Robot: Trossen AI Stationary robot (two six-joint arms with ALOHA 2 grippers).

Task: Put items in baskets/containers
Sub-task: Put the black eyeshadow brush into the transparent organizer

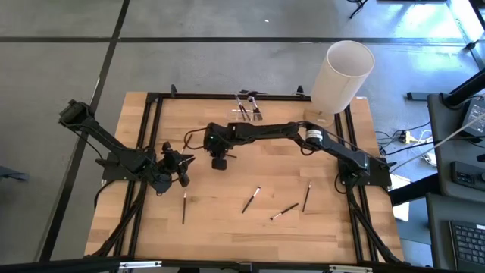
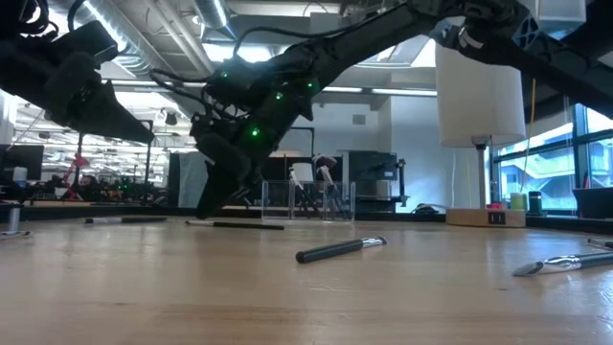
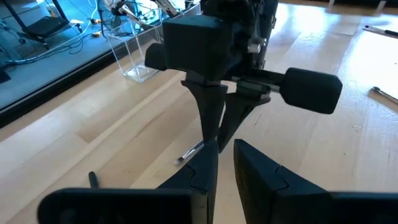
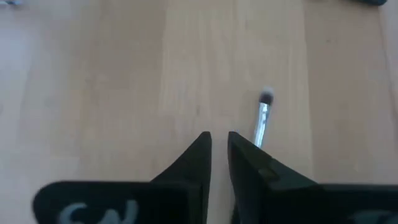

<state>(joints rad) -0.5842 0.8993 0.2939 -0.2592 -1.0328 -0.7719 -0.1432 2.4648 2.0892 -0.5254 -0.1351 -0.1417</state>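
A: Entry one, the table (image 1: 227,235). What is it carrying?

B: A tall white cylinder (image 1: 345,72) is standing at one corner. It is not the container, so it is only taking up room.

A: Entry two, the arms.

B: The right arm is reaching from the table's right edge to its middle, pointing the right gripper (image 4: 219,138) down at the wood at a slant. The fingers are sitting almost pressed together with nothing visible between them. The left gripper (image 3: 225,149) is waiting near the left edge, likewise nearly shut and empty, facing its partner, probably keeping out of the way.

A: Entry three, the container.

B: The clear holder (image 2: 278,199) is standing midway along the edge that the cylinder shares. Several brushes are leaning upright inside it, so part of the job is looking done.

A: Entry four, the loose brushes.

B: One brush (image 4: 263,112) is lying flat just beside a right finger, outside the gap; I judge the grip is missing it. Four more are lying scattered toward the opposite edge: one (image 1: 183,206), one (image 1: 251,199), one (image 1: 284,211), one (image 1: 306,196), all well apart from the holder.
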